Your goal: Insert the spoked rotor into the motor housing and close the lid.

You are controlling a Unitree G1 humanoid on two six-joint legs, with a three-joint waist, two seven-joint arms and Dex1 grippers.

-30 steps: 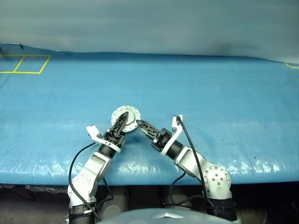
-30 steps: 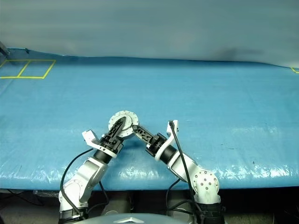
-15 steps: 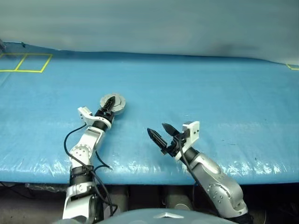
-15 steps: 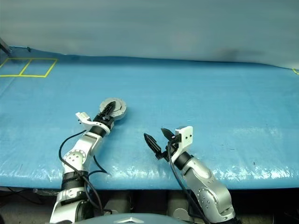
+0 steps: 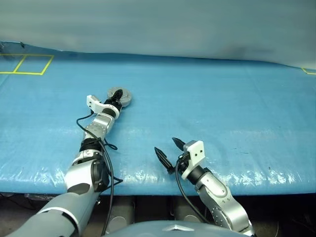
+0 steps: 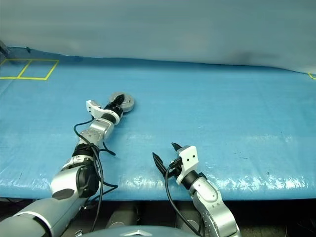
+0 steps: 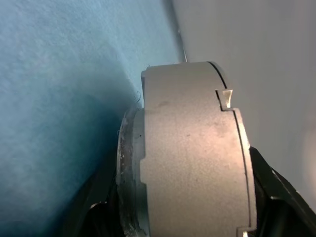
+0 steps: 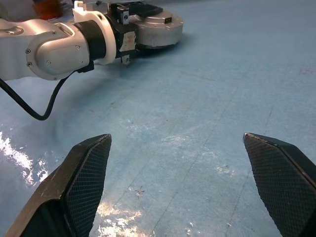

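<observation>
Count: I see one motor housing (image 5: 120, 96), with one lid (image 8: 148, 19) lying flat on top of it, and two claws.
Housing and contents: the lid is shut over the cup, so I cannot see the windings or tell whether the spoked rotor sits inside.
Housing place: it lies on the bench (image 5: 222, 108) in the left half, nearer the far edge than the near one.
Left claw: my left claw (image 5: 116, 102) reaches out along the bench and is clamped on the motor housing, one finger over the lid and one under the base; in the left wrist view the grey rim stands between the two black fingers (image 7: 276, 192).
Right claw: my right claw (image 5: 168, 150) hovers near the near edge, about the middle of the bench, well apart from the housing, its fingers spread wide and holding nothing.
Surface: the bench is covered by a blue, slightly wrinkled sheet with shiny patches along the near edge.
Markings: yellow tape squares (image 5: 27, 64) sit at the far left corner and a short yellow mark (image 5: 309, 69) at the far right corner.
Room: a plain pale wall (image 5: 158, 24) rises behind the far edge.
</observation>
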